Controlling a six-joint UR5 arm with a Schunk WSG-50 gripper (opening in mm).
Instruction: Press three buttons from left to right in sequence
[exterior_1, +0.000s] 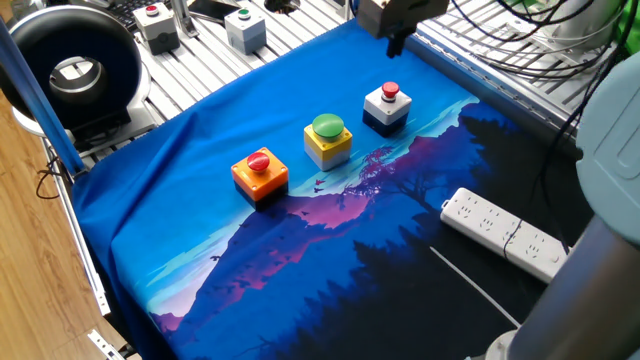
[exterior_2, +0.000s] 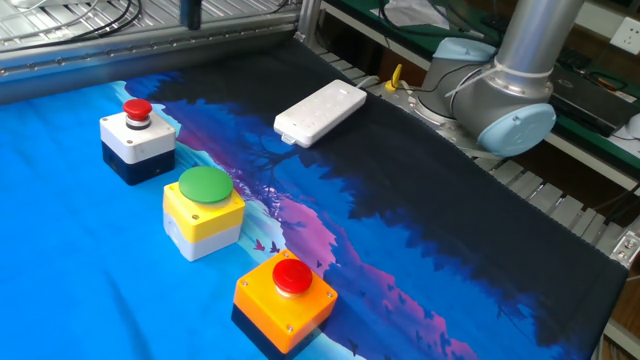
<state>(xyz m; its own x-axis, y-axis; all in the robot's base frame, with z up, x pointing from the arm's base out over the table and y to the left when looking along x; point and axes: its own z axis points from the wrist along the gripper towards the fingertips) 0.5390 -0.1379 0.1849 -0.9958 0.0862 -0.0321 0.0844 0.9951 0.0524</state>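
Three button boxes stand in a diagonal row on the blue cloth. The orange box with a red cap (exterior_1: 259, 172) (exterior_2: 287, 298) is leftmost in one fixed view. The yellow box with a green dome (exterior_1: 327, 140) (exterior_2: 204, 210) is in the middle. The white-and-navy box with a small red cap (exterior_1: 387, 106) (exterior_2: 138, 135) is rightmost. My gripper (exterior_1: 397, 42) hangs in the air above and just behind the white-and-navy box, touching nothing. In the other fixed view only its dark tip (exterior_2: 190, 12) shows at the top edge. No view shows its fingertips clearly.
A white power strip (exterior_1: 510, 236) (exterior_2: 320, 112) lies on the dark part of the cloth. Two grey button boxes (exterior_1: 158, 25) (exterior_1: 244, 28) and a black round device (exterior_1: 75, 70) sit beyond the cloth's far left edge. The arm's base (exterior_2: 500, 95) and cables (exterior_1: 500, 50) are on the right.
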